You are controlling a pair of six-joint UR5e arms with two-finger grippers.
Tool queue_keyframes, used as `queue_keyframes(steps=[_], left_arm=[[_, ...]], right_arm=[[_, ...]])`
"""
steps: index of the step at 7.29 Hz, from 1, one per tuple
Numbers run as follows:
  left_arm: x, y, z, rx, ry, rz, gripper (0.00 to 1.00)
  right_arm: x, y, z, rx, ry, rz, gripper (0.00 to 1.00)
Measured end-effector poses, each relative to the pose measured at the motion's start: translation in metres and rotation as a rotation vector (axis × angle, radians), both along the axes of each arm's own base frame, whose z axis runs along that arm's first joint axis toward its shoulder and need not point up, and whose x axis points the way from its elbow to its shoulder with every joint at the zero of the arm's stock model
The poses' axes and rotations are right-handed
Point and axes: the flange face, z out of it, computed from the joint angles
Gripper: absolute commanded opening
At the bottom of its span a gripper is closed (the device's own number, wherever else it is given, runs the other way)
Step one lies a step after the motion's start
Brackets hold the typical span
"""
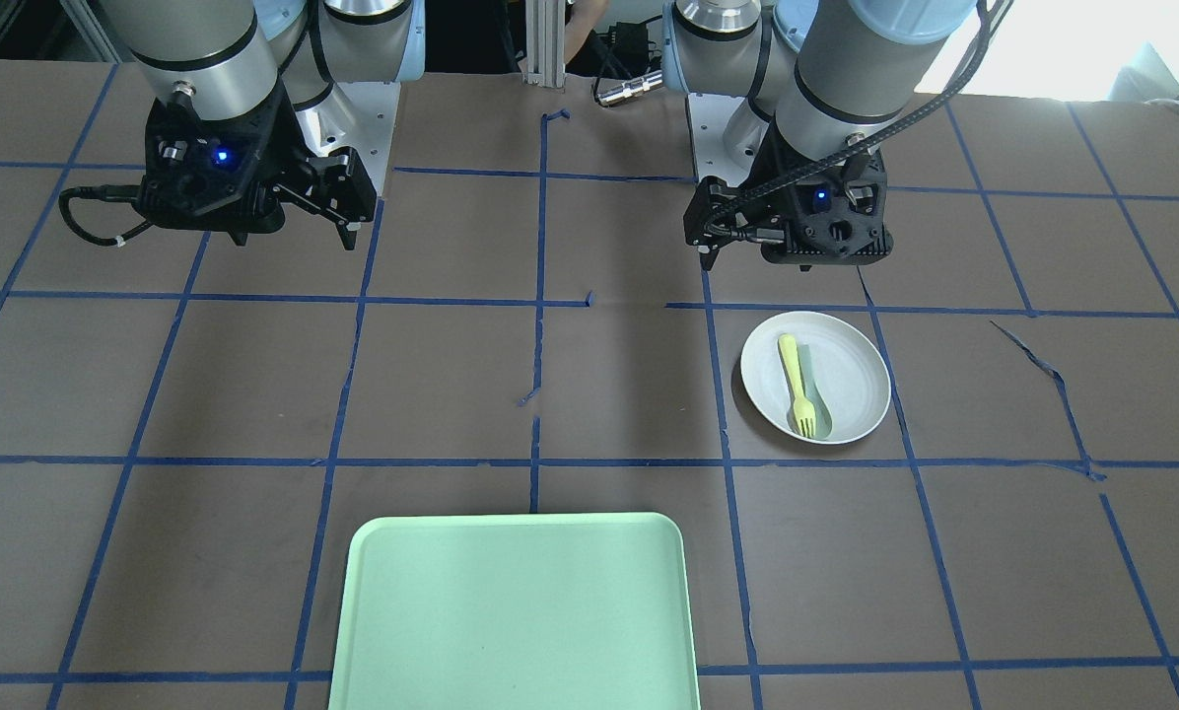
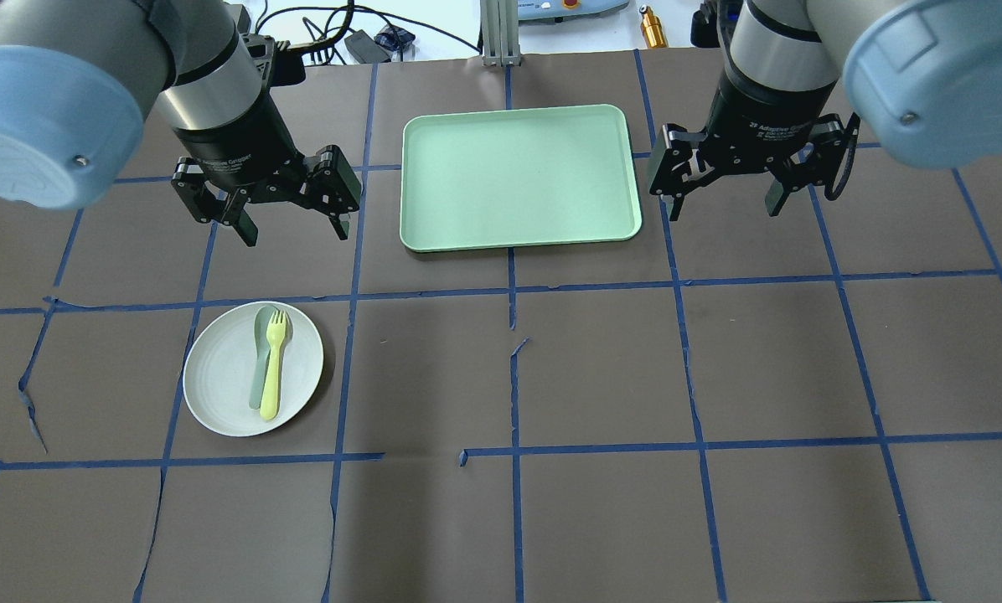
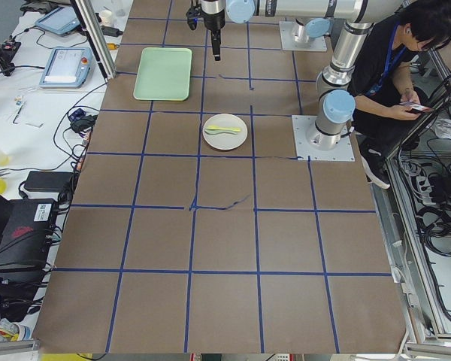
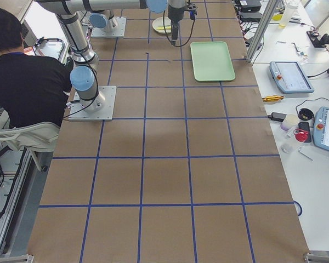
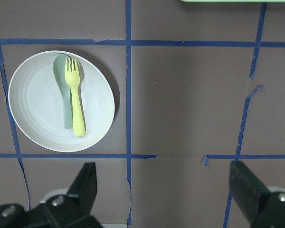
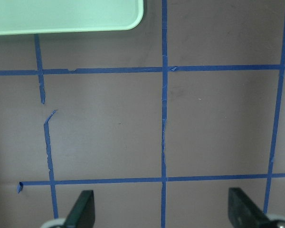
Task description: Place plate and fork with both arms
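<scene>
Status: task not yet started, as far as the views show. The plate (image 2: 216, 381) sits on the tabletop (image 2: 601, 377) on the robot's left side, well apart from the mint-green tray (image 2: 518, 176), which lies at the far middle with nothing on it. The fork (image 2: 273, 364) lies in the plate, tines pointing toward the tray side, partly overlapping a grey-green spoon (image 2: 261, 328) just beside it. The left arm (image 2: 216, 92) hangs above the tabletop between plate and tray, not over the plate itself; its jaws are spread wide and hold nothing. The right arm (image 2: 769, 67) hangs at the tray's other side, jaws likewise spread and empty. Judgement: everything is left to do, namely both pickups, the carry and the set-down, the tray being the likely target. The fork has to be separated from the spoon, which looks like the fiddly part. View comparison: the left wrist view gives the clearest fork-over-spoon overlap and shows the plate ahead of the jaws and off to one side, with only a sliver of tray at its top edge. The right wrist view shows just a tray corner and blue tape lines (image 6: 164, 118), with no plate or fork. Only the two side views show a seated operator (image 3: 391, 68) near the robot bases; the jaws are too small there to judge.
</scene>
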Motion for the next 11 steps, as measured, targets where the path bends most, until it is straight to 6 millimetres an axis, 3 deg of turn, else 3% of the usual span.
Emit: queue_keyframes(steps=[3, 4, 5, 6, 7, 10, 11], left_arm=[[0.005, -0.006, -0.007, 0.01, 0.001, 0.008, 1.0], [0.024, -0.01, -0.013, 0.02, 0.001, 0.027, 1.0], [0.066, -0.018, -0.026, 0.038, 0.008, 0.066, 1.0], [0.117, -0.025, -0.048, 0.048, 0.023, 0.098, 1.0], [0.155, -0.027, -0.078, 0.045, 0.034, 0.11, 1.0], [0.241, -0.002, -0.198, 0.025, 0.113, 0.114, 0.95], [0.261, 0.007, -0.226, 0.033, 0.162, 0.116, 0.91]], right_arm=[[0.0, -0.001, -0.001, 0.0, 0.0, 0.0, 1.0], [0.001, -0.002, -0.003, 0.002, 0.0, 0.0, 1.0], [0.001, -0.003, -0.006, 0.007, 0.001, 0.0, 1.0], [0.002, -0.004, -0.01, 0.017, 0.002, 0.001, 1.0], [0.003, -0.005, -0.013, 0.023, 0.002, 0.0, 1.0], [0.004, -0.008, -0.021, 0.038, 0.003, -0.002, 1.0], [0.004, -0.009, -0.022, 0.04, 0.004, -0.003, 1.0]])
